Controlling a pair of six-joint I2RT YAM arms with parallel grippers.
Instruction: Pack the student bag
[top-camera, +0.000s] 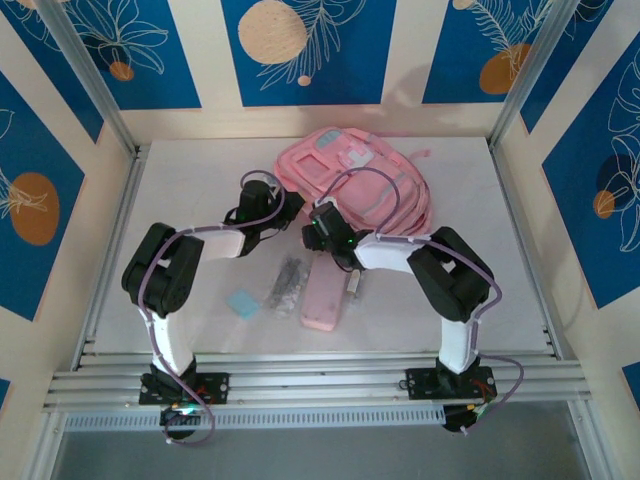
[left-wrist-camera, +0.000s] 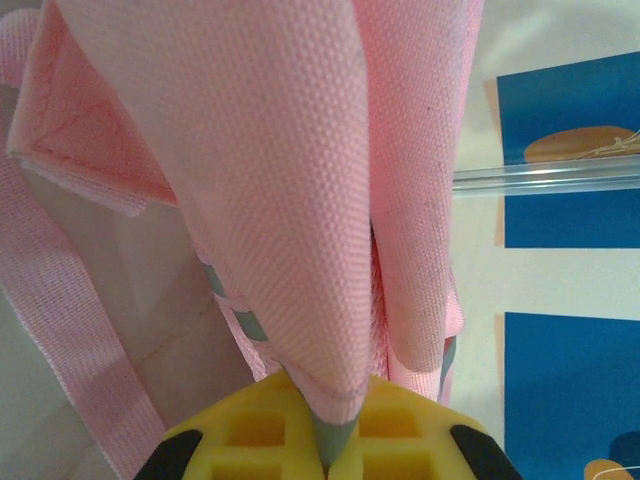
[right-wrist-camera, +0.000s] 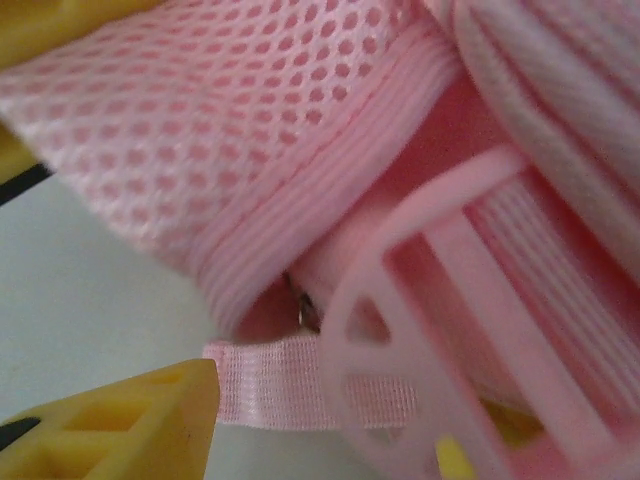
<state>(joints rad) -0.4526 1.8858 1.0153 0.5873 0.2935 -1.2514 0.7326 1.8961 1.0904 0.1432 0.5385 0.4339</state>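
Two-fingered left end effector (left-wrist-camera: 332, 425) pinches woven student bag (left-wrist-camera: 290, 200); right end effector (right-wrist-camera: 85, 225) spread.

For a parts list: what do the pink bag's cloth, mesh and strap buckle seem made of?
The student bag has matte woven cloth, probably synthetic: a fine regular weave shows. Its mesh seems knitted net, with rows of small holes. The strap buckle looks like smooth moulded plastic, though blurred.
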